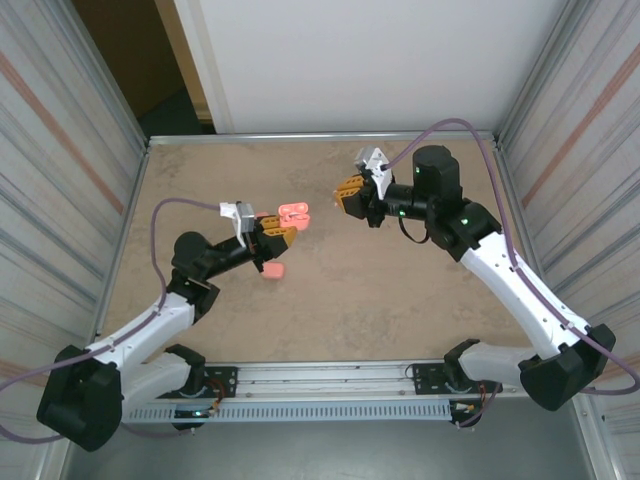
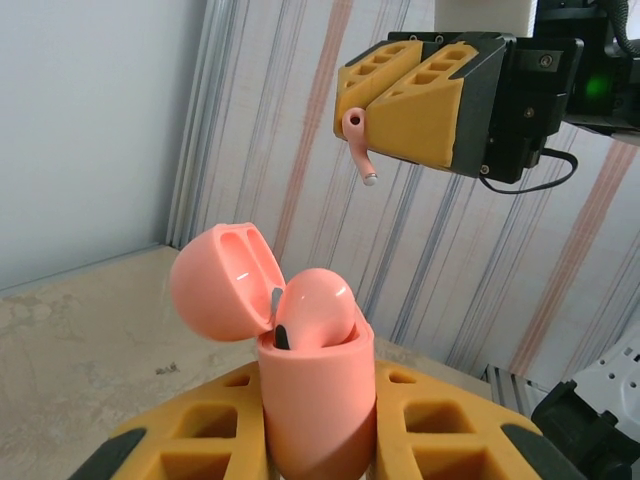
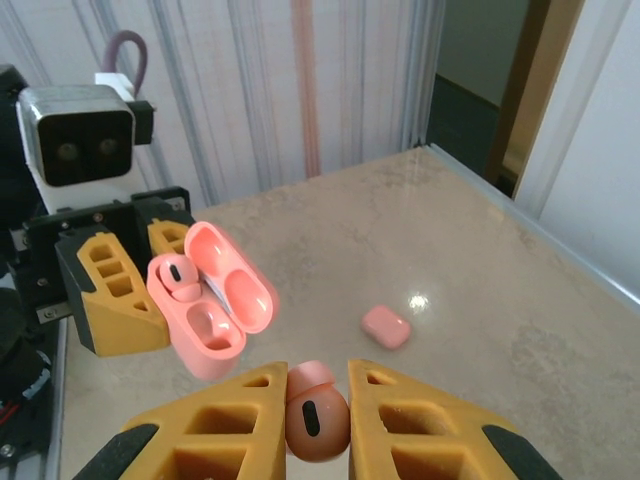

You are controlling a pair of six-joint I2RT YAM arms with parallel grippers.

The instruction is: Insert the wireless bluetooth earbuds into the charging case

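Here, aligning for insertion.
Left end effector (image 2: 320, 420) is gripping the open charging case (image 2: 318, 345) upright; right end effector (image 3: 318, 392) is pinching an earbud (image 3: 316, 418).

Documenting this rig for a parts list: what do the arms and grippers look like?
The left arm and right arm have white links, black joints and a looping purple cable each. The left gripper and right gripper are black with blocky yellow-orange fingers pierced by rectangular hollows.
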